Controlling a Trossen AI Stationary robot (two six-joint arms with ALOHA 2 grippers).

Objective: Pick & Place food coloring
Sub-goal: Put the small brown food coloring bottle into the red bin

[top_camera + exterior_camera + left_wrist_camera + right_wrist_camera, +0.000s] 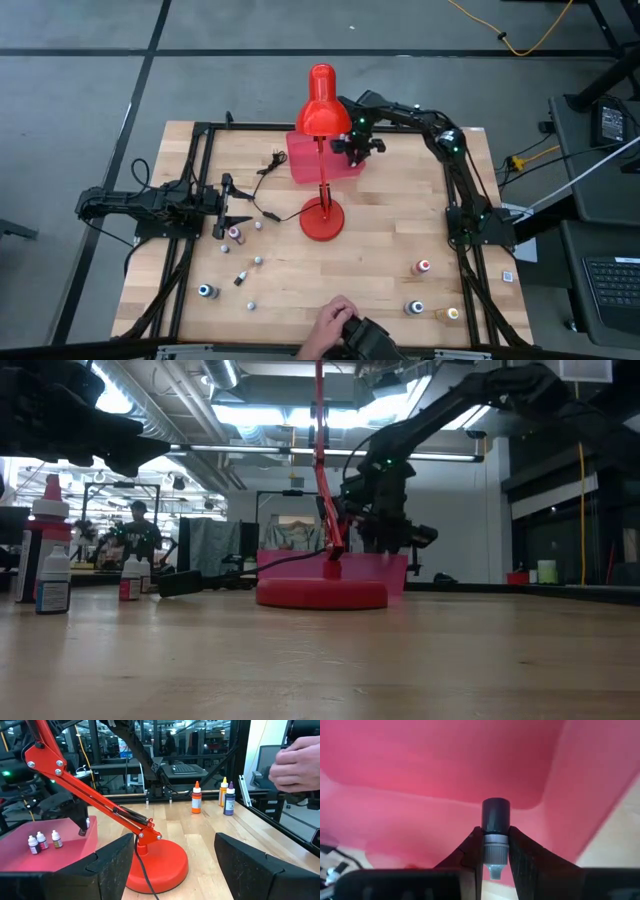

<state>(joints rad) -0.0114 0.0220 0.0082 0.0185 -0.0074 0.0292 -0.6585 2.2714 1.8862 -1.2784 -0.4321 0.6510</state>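
Dark bottle (495, 827) pinched in right claw (496, 851) over pink tray (420, 780), left claw (222, 207) wide.

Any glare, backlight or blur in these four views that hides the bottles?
Low view: bright ceiling lights backlight the scene, so the arms go near black and the bottles at the left are dim. Right wrist view: the tray is a soft pink blur; only the held bottle is sharp. Left wrist view: a hand is smeared. High view: even light.
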